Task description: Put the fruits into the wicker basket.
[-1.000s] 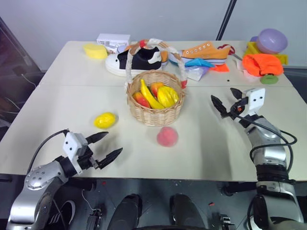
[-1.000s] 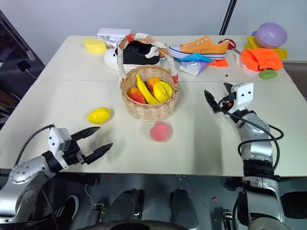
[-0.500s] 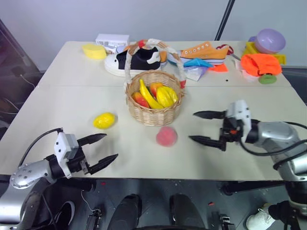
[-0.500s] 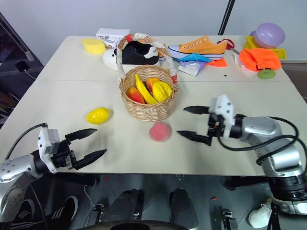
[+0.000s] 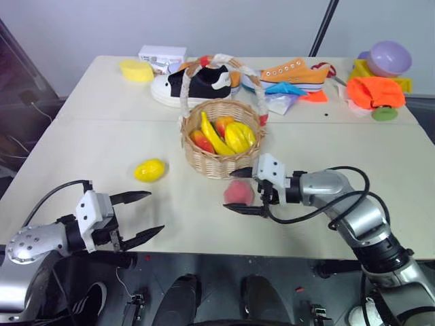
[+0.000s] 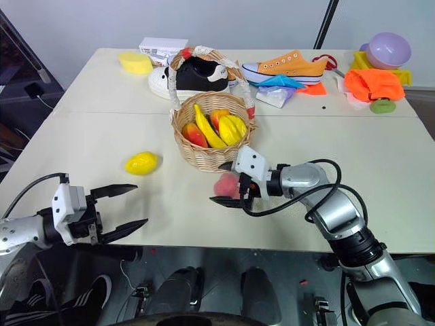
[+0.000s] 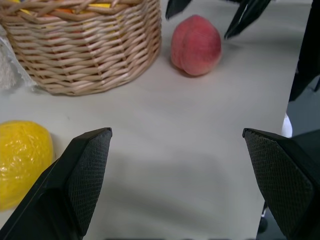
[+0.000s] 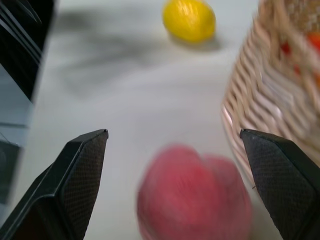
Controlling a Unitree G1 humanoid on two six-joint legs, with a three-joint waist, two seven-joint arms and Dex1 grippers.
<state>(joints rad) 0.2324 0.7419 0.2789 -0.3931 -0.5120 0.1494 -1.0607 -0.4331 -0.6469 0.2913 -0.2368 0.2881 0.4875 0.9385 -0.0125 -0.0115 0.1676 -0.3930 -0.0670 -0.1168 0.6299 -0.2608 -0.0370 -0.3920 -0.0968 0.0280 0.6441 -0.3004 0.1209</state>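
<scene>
**Right tool brackets the peach, nothing gripped**

Centre frame, the right tool (image 5: 239, 191) spreads its fingers wide on either side of the peach (image 5: 238, 193) on the bench (image 5: 102, 146), seemingly without contact. The wicker basket (image 5: 219, 146) sits just above. The lemon (image 5: 149, 170) lies left of centre; the left tool (image 5: 141, 216) gapes empty at lower left.

Cream table (image 5: 102, 146) carrying plenty: wicker basket (image 5: 219, 146) mid-table, peach (image 5: 237, 193) just in front of it, lemon (image 5: 149, 170) off to its left. Along the far edge, a yellow block (image 5: 136, 70), white box (image 5: 162, 57), black-and-white sneaker (image 5: 192, 85), orange sneaker (image 5: 293, 73), orange cloth (image 5: 375, 91), purple bowl (image 5: 389, 57).
</scene>
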